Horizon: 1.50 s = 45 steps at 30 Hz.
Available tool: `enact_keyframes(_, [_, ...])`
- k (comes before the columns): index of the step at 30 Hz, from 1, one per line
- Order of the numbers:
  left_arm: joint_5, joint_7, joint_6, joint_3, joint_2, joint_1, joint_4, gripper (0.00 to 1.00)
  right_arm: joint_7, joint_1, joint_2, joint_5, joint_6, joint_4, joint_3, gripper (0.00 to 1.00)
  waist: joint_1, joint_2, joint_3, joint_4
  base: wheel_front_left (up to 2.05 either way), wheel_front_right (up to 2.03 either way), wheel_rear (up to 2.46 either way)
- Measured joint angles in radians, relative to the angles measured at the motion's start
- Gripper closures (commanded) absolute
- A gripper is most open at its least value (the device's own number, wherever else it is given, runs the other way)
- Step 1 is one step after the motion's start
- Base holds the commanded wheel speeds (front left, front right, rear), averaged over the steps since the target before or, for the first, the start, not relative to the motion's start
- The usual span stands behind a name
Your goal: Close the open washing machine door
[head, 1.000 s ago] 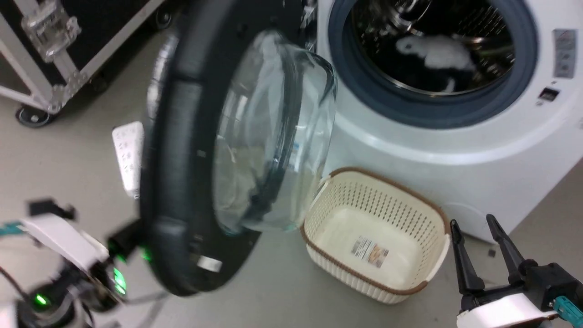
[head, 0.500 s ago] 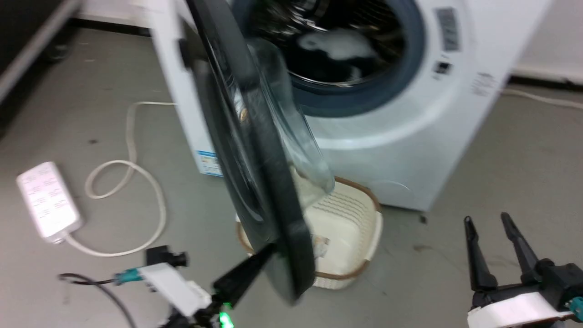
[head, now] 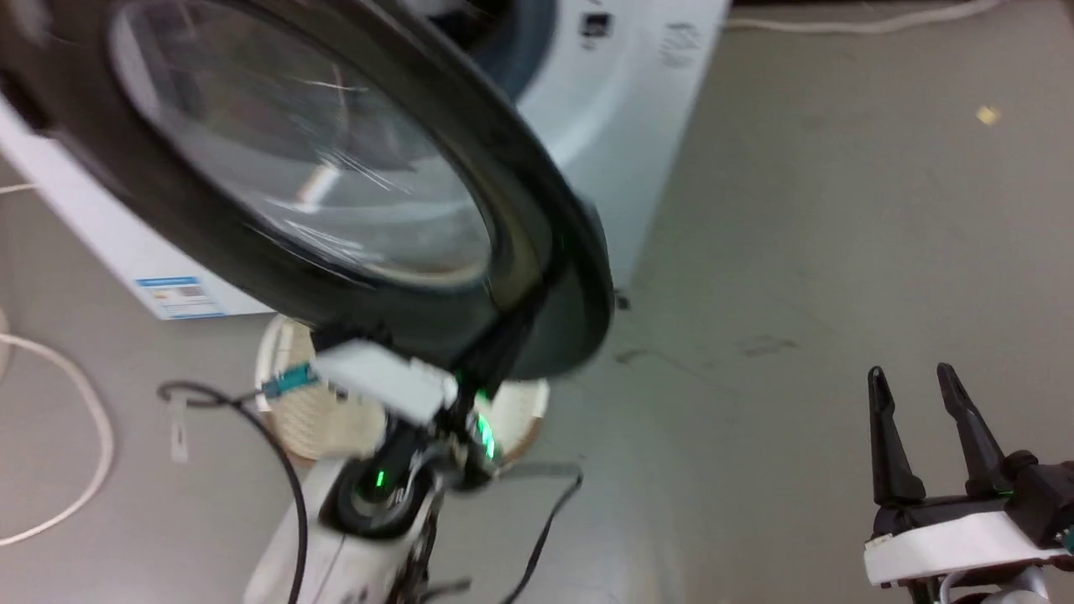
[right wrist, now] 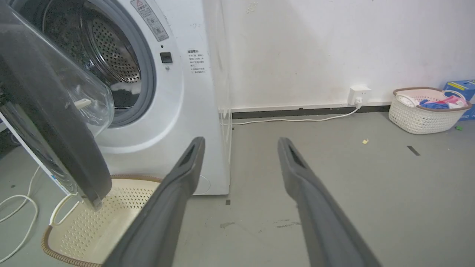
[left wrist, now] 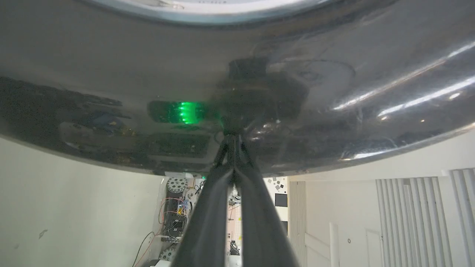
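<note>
While washing machine (right wrist: 178,111) gapes, washing machine door (head: 277,184) hangs half-ajar before it, over cream basket (right wrist: 92,226). Left gripper (left wrist: 232,141), jaws pinched together, tips against door's outer rim: push steadily toward washing machine until latch catches. Right gripper (head: 912,373), jaws spread, empty, right of washing machine.

Right end effector (right wrist: 240,140) spread wide, washing machine door (right wrist: 48,122) ajar above cream basket (right wrist: 122,202)

Grey floor (right wrist: 334,178), perhaps concrete; white wall (right wrist: 297,48).
</note>
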Motion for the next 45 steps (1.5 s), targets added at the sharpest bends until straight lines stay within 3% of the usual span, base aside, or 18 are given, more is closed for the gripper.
enact_keyframes(10, [-0.07, -0.252, -0.053, -0.061, -0.002, -0.345, 0.26, 1.0, 0.0, -0.025, 0.0, 0.022, 0.0, 0.013, 0.046, 0.0, 0.0, 0.0, 0.077, -0.107, 0.0, 0.0, 0.0])
enact_keyframes(16, [-0.105, -0.312, -0.072, -0.107, -0.002, -0.403, 0.357, 1.0, 0.0, -0.024, 0.0, 0.022, 0.0, 0.017, 0.048, 0.0, -0.0001, 0.0, 0.058, -0.091, 0.0, 0.0, 0.0])
enact_keyframes(19, [-0.06, -0.324, -0.077, -0.138, 0.0, -0.386, 0.339, 1.0, 0.0, -0.022, 0.0, 0.018, 0.0, 0.015, 0.044, 0.0, -0.0001, 0.0, 0.039, -0.065, 0.0, 0.0, 0.0])
enact_keyframes(20, [-0.026, -0.342, -0.078, -0.144, 0.002, -0.369, 0.318, 0.88, 0.0, -0.022, 0.001, 0.017, 0.0, 0.012, 0.043, 0.0, -0.0001, 0.0, 0.03, -0.056, 0.0, 0.0, 0.0])
enact_keyframes(21, [0.006, -0.357, -0.078, -0.153, 0.008, -0.341, 0.292, 0.0, 0.0, -0.021, 0.001, 0.017, 0.0, 0.007, 0.042, 0.0, -0.0001, 0.0, 0.019, -0.046, 0.0, 0.0, 0.0])
enact_keyframes(26, [0.194, -0.443, -0.078, -0.234, 0.111, -0.122, 0.129, 0.0, 0.0, 0.012, 0.0, 0.016, 0.0, -0.008, 0.031, 0.0, -0.0003, 0.0001, -0.038, 0.012, 0.0, 0.0, 0.0])
enact_keyframes(29, [0.299, -0.515, -0.078, -0.225, 0.195, -0.008, 0.057, 0.0, 0.0, 0.039, 0.0, 0.005, 0.0, -0.011, 0.028, 0.0, -0.0004, 0.0, -0.074, 0.056, 0.0, 0.0, 0.0])
enact_keyframes(32, [0.557, -0.533, -0.078, -0.182, 0.284, 0.058, 0.023, 0.0, 0.0, 0.064, 0.0, -0.002, 0.0, -0.014, 0.03, 0.0, -0.0003, 0.0, -0.107, 0.105, 0.0, 0.0, 0.0])
enact_keyframes(34, [0.757, -0.534, -0.067, -0.063, 0.283, 0.107, -0.018, 0.0, 0.0, 0.082, 0.001, -0.002, 0.0, -0.017, 0.031, 0.0, -0.0004, -0.0001, -0.128, 0.14, 0.0, 0.0, 0.0])
enact_keyframes(37, [1.034, -0.534, -0.029, 0.075, 0.239, 0.202, -0.099, 0.0, 0.0, 0.093, 0.0, -0.013, 0.0, -0.019, 0.046, 0.0, -0.0004, 0.0, -0.154, 0.191, 0.0, 0.0, 0.0])
enact_keyframes(40, [1.281, -0.534, 0.002, 0.135, 0.18, 0.292, -0.174, 0.0, 0.0, 0.095, 0.001, -0.022, 0.0, -0.023, 0.062, 0.0, -0.0004, 0.0, -0.175, 0.234, 0.0, 0.0, 0.0])
enact_keyframes(45, [1.521, -0.534, 0.027, 0.15, 0.119, 0.387, -0.227, 0.0, 0.0, 0.098, 0.001, -0.032, 0.0, -0.013, 0.085, 0.0, -0.0004, 0.0, -0.193, 0.286, 0.0, 0.0, 0.0])
